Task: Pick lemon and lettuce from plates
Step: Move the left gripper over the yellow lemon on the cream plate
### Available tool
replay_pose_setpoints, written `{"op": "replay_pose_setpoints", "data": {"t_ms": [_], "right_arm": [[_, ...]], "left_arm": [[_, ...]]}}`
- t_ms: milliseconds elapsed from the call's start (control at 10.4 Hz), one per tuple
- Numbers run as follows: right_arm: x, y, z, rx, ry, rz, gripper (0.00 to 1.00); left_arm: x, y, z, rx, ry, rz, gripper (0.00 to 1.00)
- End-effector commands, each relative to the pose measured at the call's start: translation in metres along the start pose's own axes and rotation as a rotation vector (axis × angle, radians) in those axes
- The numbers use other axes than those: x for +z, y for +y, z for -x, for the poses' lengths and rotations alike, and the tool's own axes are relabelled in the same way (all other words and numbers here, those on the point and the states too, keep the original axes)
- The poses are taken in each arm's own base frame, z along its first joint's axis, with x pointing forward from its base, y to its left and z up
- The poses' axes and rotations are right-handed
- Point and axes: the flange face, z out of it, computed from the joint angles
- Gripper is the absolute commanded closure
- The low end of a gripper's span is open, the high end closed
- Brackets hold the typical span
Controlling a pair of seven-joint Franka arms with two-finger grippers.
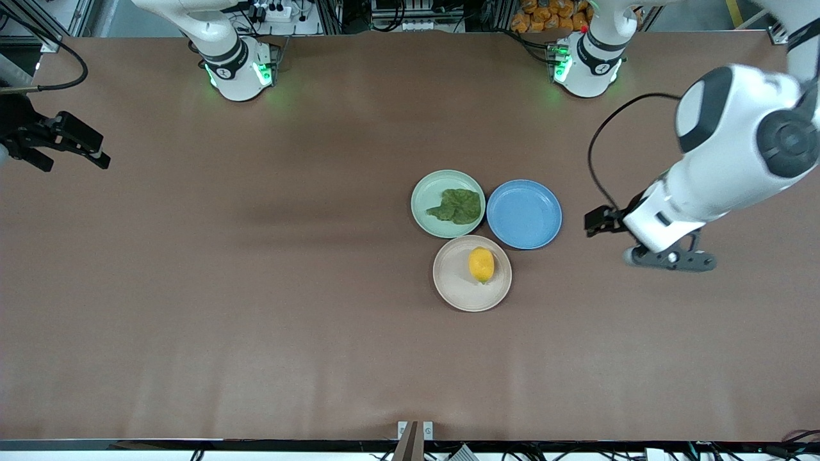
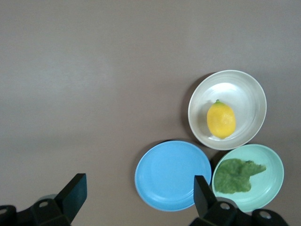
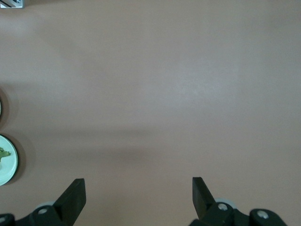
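Note:
The lemon [image 1: 481, 264] lies on the beige plate [image 1: 451, 285], the plate nearest the front camera. The lettuce [image 1: 458, 205] lies on the mint green plate [image 1: 424, 192]. My left gripper [image 1: 669, 259] is open and empty over bare table, toward the left arm's end from the plates. Its wrist view shows the lemon [image 2: 221, 119], the beige plate [image 2: 247, 94], the lettuce [image 2: 236, 175] and the mint plate [image 2: 273, 181] past its open gripper [image 2: 138, 193]. My right gripper [image 1: 77, 146] is open and empty over the table's right-arm end, well away from the plates; it also shows in its wrist view [image 3: 138, 193].
An empty blue plate [image 1: 524, 214] touches both other plates on the left arm's side and also shows in the left wrist view [image 2: 171, 174]. The mint plate's edge [image 3: 8, 162] shows in the right wrist view. Brown table [image 1: 256, 288] surrounds the plates.

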Motion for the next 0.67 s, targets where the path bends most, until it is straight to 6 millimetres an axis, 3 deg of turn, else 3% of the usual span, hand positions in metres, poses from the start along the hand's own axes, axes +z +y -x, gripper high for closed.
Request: {"op": "replay_pose_setpoints", "data": {"t_ms": [0, 385, 578], "right_arm": [[-0.008, -0.001, 0.006, 0.002, -0.008, -0.018, 0.0], [-0.012, 0.004, 0.007, 0.012, -0.006, -0.018, 0.0], [-0.017, 0.006, 0.007, 0.011, 0.002, -0.018, 0.0]], "left_arm": [[0.031, 0.033, -0.016, -0.076, 0.035, 0.011, 0.0], [0.103, 0.095, -0.031, -0.128, 0.084, 0.057, 0.0], [0.148, 0.122, -0.027, -0.211, 0.04, 0.055, 0.0]]}}
